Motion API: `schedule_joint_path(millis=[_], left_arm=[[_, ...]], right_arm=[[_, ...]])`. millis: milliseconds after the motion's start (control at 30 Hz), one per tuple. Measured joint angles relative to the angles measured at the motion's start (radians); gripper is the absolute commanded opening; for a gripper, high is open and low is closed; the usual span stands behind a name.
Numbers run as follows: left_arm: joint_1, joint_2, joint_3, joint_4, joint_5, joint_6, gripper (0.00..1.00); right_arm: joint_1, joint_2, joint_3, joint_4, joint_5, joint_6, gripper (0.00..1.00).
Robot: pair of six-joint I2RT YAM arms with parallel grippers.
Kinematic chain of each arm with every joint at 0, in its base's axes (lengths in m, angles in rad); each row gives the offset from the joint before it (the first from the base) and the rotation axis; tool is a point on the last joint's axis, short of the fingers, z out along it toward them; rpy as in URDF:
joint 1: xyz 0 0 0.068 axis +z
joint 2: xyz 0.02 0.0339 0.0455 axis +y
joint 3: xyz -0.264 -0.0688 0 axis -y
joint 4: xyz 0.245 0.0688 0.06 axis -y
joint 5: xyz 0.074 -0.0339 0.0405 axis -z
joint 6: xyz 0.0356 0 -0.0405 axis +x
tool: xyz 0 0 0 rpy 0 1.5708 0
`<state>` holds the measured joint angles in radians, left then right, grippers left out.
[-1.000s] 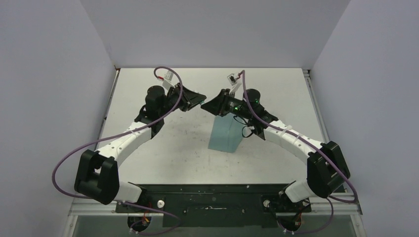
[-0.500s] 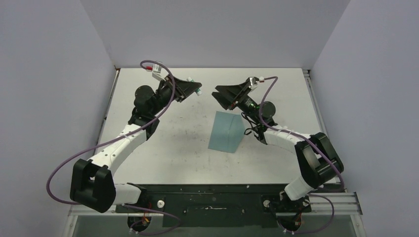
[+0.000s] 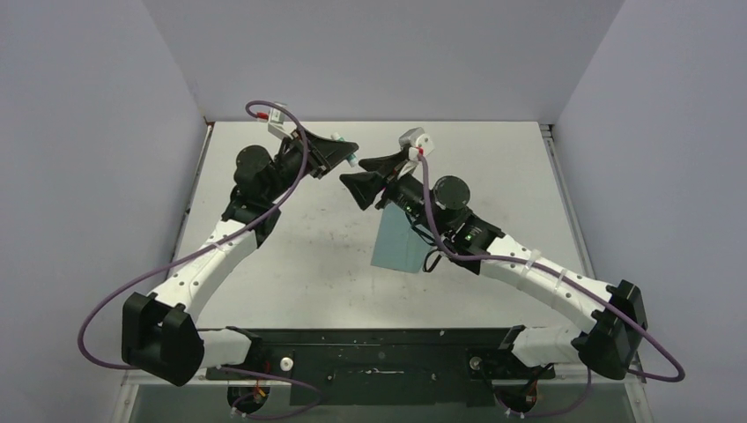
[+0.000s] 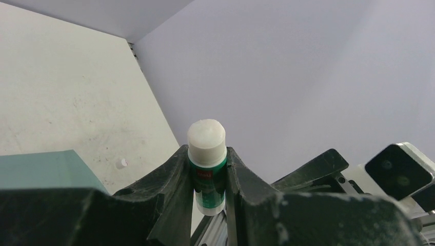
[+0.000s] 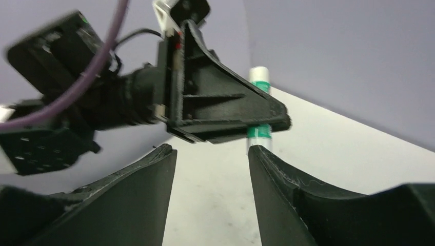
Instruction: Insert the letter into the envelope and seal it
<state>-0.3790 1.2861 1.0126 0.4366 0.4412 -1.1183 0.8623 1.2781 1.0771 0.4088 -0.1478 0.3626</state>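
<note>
Gripping the glue stick (image 4: 206, 137), left hand (image 4: 207, 152) bares illegible red label (image 4: 205, 175).

Left gripper (image 3: 346, 152): 1.0 s ago it was beside the far end of the envelope (image 3: 395, 247). It has since moved up-frame and left, clear of the envelope, with little shift in the last 0.5 s. The stick (image 3: 351, 162) in its jaws now shows in the top view; 1.0 s ago it was hidden.

Right gripper (image 3: 354, 171): pulled back right at 0.5 s, it has now swung left, fingers spread, close beside the stick.

Right arm (image 3: 528, 264): folded at 0.5 s, now stretched out, with its elbow nearer the front right corner. It again covers the envelope's far right part.
</note>
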Motion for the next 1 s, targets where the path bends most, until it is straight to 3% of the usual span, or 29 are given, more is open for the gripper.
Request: schedule_joint_path(millis=[167, 300, 433, 600, 767, 900, 967, 1000], left_arm=[[0.0, -0.017, 0.0, -0.026, 0.0, -0.002, 0.0], [0.0, -0.028, 0.0, -0.031, 0.0, -0.003, 0.0], [0.0, -0.036, 0.0, -0.028, 0.001, -0.004, 0.0], [0.0, -0.045, -0.003, -0.014, 0.001, -0.007, 0.0], [-0.001, -0.047, -0.003, -0.012, 0.002, -0.007, 0.0], [-0.001, -0.047, -0.007, -0.007, 0.005, -0.007, 0.0], [-0.001, -0.047, -0.009, -0.006, 0.008, -0.007, 0.0], [-0.001, -0.047, -0.009, -0.006, 0.008, -0.007, 0.0]], right_arm=[[0.034, 0.037, 0.035, -0.105, 0.143, -0.256, 0.52], [0.049, 0.061, 0.05, -0.153, 0.205, -0.353, 0.46], [0.056, 0.063, 0.052, -0.156, 0.239, -0.384, 0.47], [0.056, 0.084, 0.078, -0.156, 0.249, -0.404, 0.6], [0.056, 0.106, 0.105, -0.157, 0.249, -0.407, 0.58], [0.056, 0.11, 0.118, -0.158, 0.249, -0.396, 0.5], [0.056, 0.111, 0.131, -0.166, 0.249, -0.388, 0.39], [0.056, 0.114, 0.142, -0.17, 0.248, -0.38, 0.29]])
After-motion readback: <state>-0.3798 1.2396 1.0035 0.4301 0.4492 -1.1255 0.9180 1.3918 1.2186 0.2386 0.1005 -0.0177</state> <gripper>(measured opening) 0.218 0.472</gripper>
